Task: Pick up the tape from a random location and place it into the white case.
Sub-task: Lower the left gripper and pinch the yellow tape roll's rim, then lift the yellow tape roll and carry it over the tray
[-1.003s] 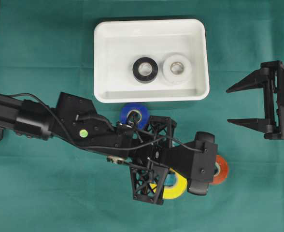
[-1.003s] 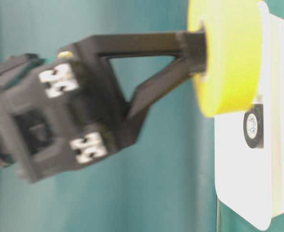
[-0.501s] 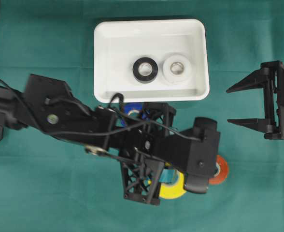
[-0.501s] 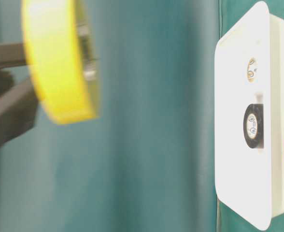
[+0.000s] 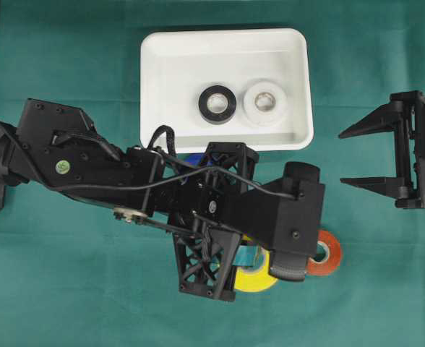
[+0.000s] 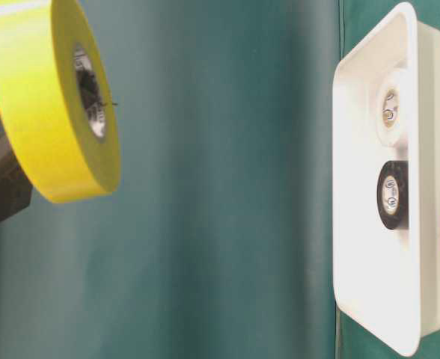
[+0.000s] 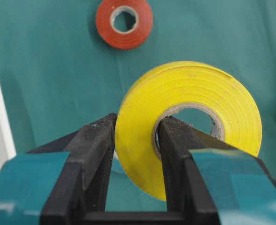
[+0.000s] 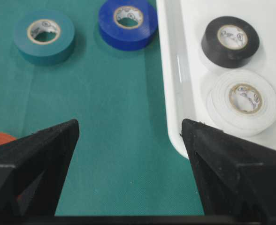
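My left gripper [image 7: 137, 126] is shut on the wall of a yellow tape roll [image 7: 194, 93], one finger outside and one inside its core. The roll hangs well above the green cloth [image 6: 44, 127], and from overhead it shows below my wrist [image 5: 259, 278]. The white case [image 5: 155, 87] lies at the top centre and holds a black roll [image 5: 217, 104] and a white roll [image 5: 265, 103]. My left arm is in front of the case's near rim. My right gripper [image 5: 357, 155] stands open at the right edge, nothing between its fingers [image 8: 128, 136], beside the case's corner [image 8: 175, 70].
A red roll [image 5: 327, 253] lies on the cloth just right of my left wrist, also ahead of the fingers [image 7: 124, 23]. A blue roll [image 8: 127, 21] sits by the case's near rim, largely under my left arm. A teal roll [image 8: 44, 35] lies beside it.
My left arm has risen with the yellow roll, which has moved away from the cloth in the table-level view. The right arm has not moved.
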`<state>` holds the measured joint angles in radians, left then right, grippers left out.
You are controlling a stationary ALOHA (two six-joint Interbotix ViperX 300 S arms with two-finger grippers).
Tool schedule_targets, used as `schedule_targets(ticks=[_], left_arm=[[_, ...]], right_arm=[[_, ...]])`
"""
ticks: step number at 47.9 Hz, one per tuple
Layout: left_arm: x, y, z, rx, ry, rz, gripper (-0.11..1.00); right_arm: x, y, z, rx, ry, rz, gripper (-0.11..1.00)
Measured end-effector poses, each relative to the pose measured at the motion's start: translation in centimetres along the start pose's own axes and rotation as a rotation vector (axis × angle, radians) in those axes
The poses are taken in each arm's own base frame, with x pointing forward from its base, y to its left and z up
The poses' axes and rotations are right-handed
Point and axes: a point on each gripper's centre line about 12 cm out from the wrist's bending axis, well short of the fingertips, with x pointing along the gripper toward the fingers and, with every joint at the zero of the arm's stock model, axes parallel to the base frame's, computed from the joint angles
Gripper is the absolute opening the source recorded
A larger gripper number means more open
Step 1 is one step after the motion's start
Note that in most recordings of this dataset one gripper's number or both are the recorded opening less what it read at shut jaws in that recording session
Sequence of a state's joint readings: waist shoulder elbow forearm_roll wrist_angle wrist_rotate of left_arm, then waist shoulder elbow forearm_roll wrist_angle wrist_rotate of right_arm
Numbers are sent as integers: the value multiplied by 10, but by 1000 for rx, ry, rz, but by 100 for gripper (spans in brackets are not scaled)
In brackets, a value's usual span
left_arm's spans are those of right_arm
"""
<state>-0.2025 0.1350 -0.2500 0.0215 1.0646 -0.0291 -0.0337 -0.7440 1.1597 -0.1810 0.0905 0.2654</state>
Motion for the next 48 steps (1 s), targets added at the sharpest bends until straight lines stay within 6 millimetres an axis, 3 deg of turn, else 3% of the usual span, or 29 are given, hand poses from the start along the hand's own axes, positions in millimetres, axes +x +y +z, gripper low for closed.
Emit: schedule_targets(ticks=[48], left_arm=[[-1,0,-8,-4,15,0,23]], right_arm=[[0,0,-1,0,3,-1,87]])
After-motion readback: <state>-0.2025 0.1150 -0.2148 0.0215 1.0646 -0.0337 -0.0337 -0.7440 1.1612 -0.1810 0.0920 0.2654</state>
